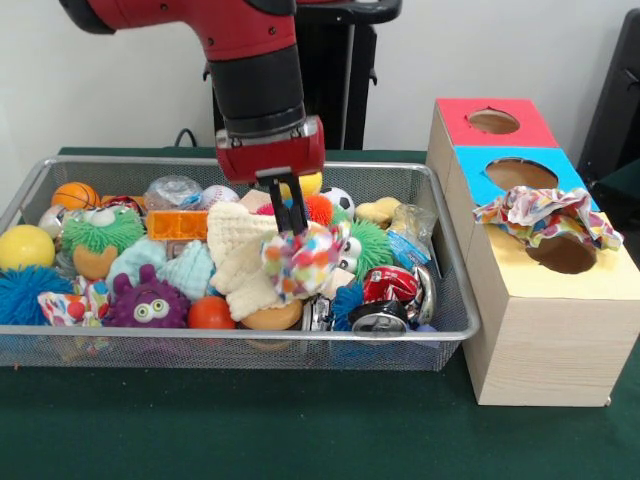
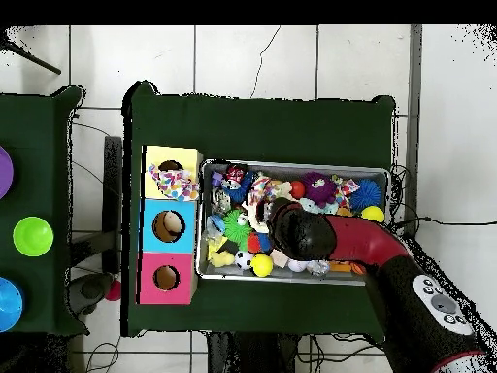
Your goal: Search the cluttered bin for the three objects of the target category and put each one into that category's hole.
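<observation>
The green tabletop is carrying the wire-mesh bin and, just beside it, the wooden sorting box; a patterned cloth is already draping over its yellow hole; the arm is hanging over mid-bin, its claw pinching a second patterned cloth just above the clutter; it should be lifting straight, clearing the rim before crossing to that hole.

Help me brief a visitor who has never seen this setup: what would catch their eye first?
Probably the red and black arm coming down over the wire bin of crowded toys, its gripper shut on a multicoloured cloth at mid-bin. Beside the bin stands a wooden box with red, blue and yellow tops, a similar patterned cloth draped over its yellow hole.
</observation>
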### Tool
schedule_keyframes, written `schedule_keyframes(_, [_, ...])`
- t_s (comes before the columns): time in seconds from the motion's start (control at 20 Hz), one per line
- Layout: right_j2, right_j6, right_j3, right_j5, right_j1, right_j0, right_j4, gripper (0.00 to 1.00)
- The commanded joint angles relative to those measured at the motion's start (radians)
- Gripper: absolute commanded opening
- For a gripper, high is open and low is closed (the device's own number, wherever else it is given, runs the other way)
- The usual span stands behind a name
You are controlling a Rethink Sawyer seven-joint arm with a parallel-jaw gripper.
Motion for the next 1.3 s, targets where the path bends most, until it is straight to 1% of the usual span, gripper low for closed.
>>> schedule_keyframes(0.05, [0.062, 0.032, 0.062, 0.151, -0.063, -0.02, 0.071, 0.0])
schedule_keyframes(0.2, [0.07, 0.032, 0.072, 0.173, -0.078, -0.026, 0.091, 0.0])
schedule_keyframes(0.65, [0.092, 0.024, 0.107, 0.192, -0.126, -0.04, 0.143, 0.0])
schedule_keyframes(0.75, [0.087, 0.031, 0.107, 0.181, -0.124, -0.038, 0.148, 0.0])
schedule_keyframes(0.8, [0.075, 0.062, 0.111, 0.148, -0.111, -0.034, 0.155, 0.0])
schedule_keyframes(0.85, [0.07, 0.074, 0.115, 0.133, -0.108, -0.033, 0.16, 0.0])
schedule_keyframes(0.9, [0.06, 0.077, 0.116, 0.14, -0.108, -0.028, 0.161, 0.0])
schedule_keyframes(0.95, [0.058, 0.076, 0.119, 0.144, -0.106, -0.026, 0.173, 1.0])
schedule_keyframes(1.05, [0.072, 0.118, 0.139, 0.143, -0.097, -0.042, 0.223, 1.0])
schedule_keyframes(1.1, [0.076, 0.139, 0.156, 0.12, -0.095, -0.046, 0.239, 1.0])
schedule_keyframes(1.15, [0.079, 0.133, 0.161, 0.112, -0.093, -0.048, 0.24, 1.0])
schedule_keyframes(1.3, [0.084, 0.17, 0.188, 0.035, -0.076, -0.052, 0.275, 1.0])
